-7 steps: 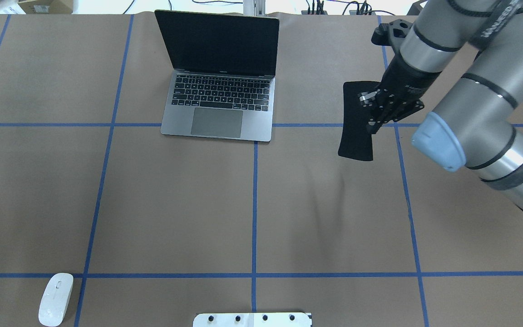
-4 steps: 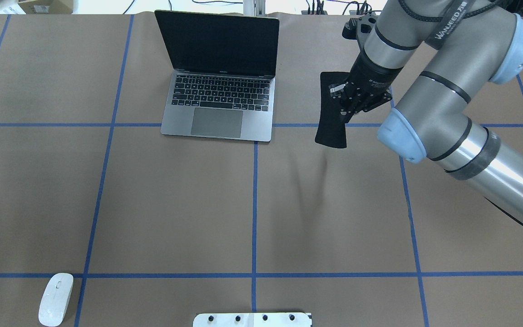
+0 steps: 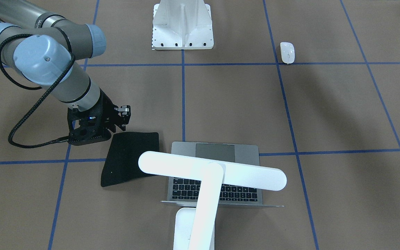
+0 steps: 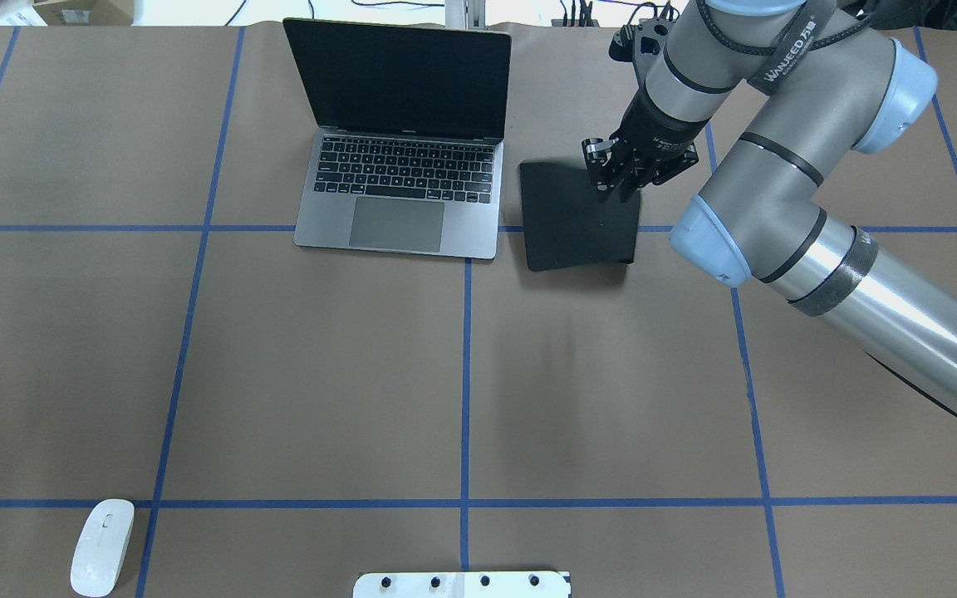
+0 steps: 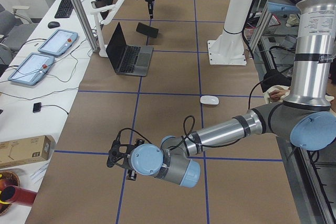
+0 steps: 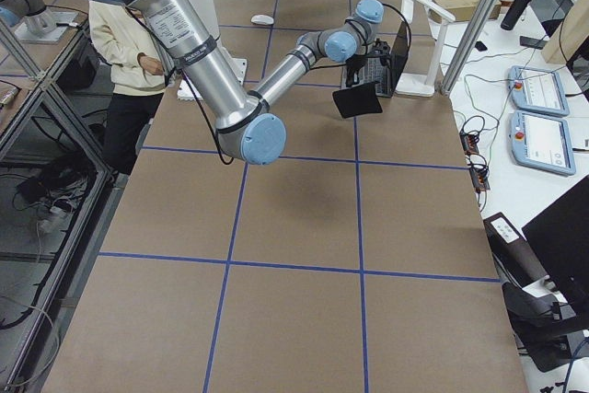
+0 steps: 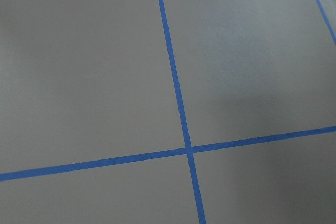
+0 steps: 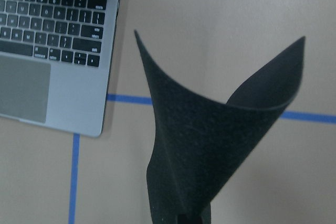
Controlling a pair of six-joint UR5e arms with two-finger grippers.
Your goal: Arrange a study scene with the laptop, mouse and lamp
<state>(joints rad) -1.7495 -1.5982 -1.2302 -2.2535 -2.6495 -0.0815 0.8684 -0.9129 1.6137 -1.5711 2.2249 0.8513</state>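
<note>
I see R gripper (image 4: 614, 176) fingers opening to let go of the black mouse pad (image 4: 574, 220). The pad is curled, just beside the open laptop (image 4: 399, 199) on its R, not touching. The lamp (image 3: 212, 173) stands behind the laptop, head over the keys. The mouse (image 4: 102, 546) sits well apart at the table (image 4: 321, 374) near-L corner. L gripper (image 5: 122, 153) is well above the table; its fingers are open.

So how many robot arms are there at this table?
2. The right arm reaches in beside the laptop, its jaws opening to release a black mouse pad. The left arm stretches out well above the table, away from the white mouse.
</note>
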